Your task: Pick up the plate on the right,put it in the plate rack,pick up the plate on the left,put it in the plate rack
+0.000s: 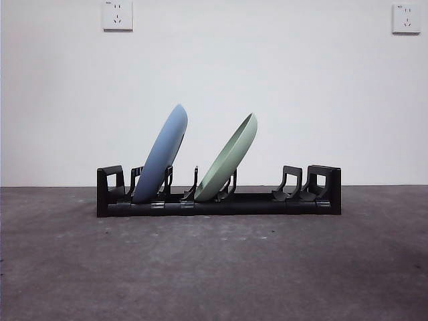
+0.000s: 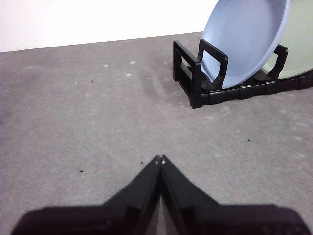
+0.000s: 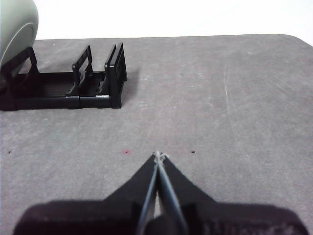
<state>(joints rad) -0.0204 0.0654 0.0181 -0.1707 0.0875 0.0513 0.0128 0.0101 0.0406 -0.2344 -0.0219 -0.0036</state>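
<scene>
grey table (image 1: 214, 267) | white wall (image 1: 267, 80) | two wall sockets (image 1: 118, 15)

1. The front view sits low, level with the grey surface (image 1: 214, 267), facing the plate rack (image 1: 219, 200) side-on and near, wall behind.
2. The left wrist view looks down along the surface toward the rack's blue plate (image 2: 244, 39) end.
3. The right wrist view faces the opposite end, sharing the green plate (image 3: 17, 27).

Even, soft light; wall (image 1: 267, 80) nearly overexposed, faint shadows, slight blur.
</scene>
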